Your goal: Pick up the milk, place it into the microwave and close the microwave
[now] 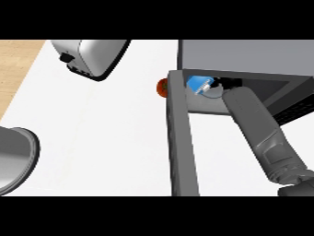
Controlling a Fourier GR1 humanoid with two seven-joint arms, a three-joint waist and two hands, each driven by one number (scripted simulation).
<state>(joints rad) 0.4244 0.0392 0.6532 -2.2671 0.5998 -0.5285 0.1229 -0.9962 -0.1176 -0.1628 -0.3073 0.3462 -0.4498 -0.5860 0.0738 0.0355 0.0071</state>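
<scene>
The grey microwave stands at the upper right with its door swung open toward me. Inside its opening lies the milk, a blue and white carton, tilted. My right forearm runs up from the lower right into the opening, and my right hand shows only as a small black part right beside the carton. Whether its fingers are curled round the carton cannot be seen. My left hand is not in view.
A silver toaster sits at the upper left of the white counter. A grey pot is at the left edge. A small orange object peeks out behind the door. Wooden floor lies beyond the counter's left edge.
</scene>
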